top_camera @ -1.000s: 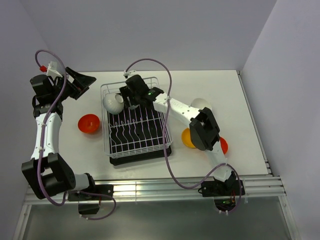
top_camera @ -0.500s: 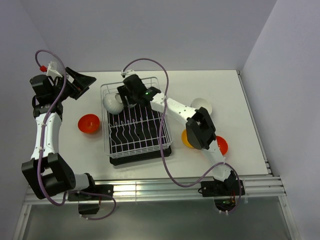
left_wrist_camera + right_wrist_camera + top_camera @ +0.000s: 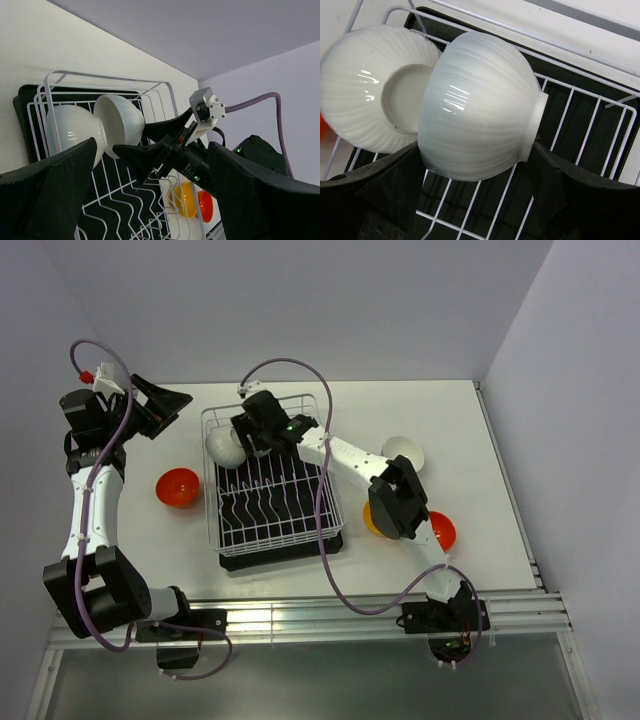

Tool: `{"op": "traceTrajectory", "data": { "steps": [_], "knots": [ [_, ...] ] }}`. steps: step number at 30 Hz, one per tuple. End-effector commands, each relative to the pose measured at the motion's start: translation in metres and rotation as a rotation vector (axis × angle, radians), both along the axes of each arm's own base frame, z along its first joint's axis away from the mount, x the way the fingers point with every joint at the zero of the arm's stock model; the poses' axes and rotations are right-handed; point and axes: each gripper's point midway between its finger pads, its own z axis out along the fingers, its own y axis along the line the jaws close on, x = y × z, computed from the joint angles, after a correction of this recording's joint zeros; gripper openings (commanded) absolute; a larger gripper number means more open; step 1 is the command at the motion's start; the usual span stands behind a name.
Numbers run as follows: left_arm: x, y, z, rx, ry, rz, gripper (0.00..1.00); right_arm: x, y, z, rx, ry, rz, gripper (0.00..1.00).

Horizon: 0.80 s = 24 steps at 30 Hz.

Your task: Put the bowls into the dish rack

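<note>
The right pincer [image 3: 248,437] is clamping a white bowl [image 3: 475,105] on edge in the rack [image 3: 327,502] just beneath it, against another bowl [image 3: 365,85] at its left: placing, I reckon, and needing a gentle release next.

- Top view: fixed high behind the near edge, looking down over the whole table [image 3: 470,420].
- Left wrist view: at far left, facing right across the dish rack [image 3: 155,97], moderately near.
- Right wrist view: very close above a white bowl [image 3: 475,107] and a second bowl [image 3: 365,85].
- All three share the rack's far left corner.
</note>
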Motion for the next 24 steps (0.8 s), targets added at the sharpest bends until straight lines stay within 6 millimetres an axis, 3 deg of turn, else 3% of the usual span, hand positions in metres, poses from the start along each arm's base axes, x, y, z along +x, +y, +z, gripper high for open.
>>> {"op": "traceTrajectory", "data": {
  "steps": [1,3,9,19,24],
  "knots": [
    [-0.002,0.000,0.006,0.023,-0.048,-0.020,0.99,-0.008,0.018,0.024,0.056,-0.020,0.052,0.73],
    [-0.003,0.000,0.006,0.029,-0.050,-0.019,0.99,-0.011,0.020,0.026,0.061,-0.014,0.065,0.84],
    [-0.004,-0.001,0.007,0.029,-0.052,-0.024,0.99,-0.020,0.028,0.028,0.092,0.021,0.117,1.00],
    [-0.005,-0.002,0.009,0.026,-0.057,-0.025,0.99,-0.028,0.030,0.037,0.116,0.033,0.148,1.00],
    [-0.006,-0.001,0.012,0.043,-0.073,-0.021,0.99,-0.027,0.026,0.069,0.165,-0.003,0.158,1.00]
  ]
}}
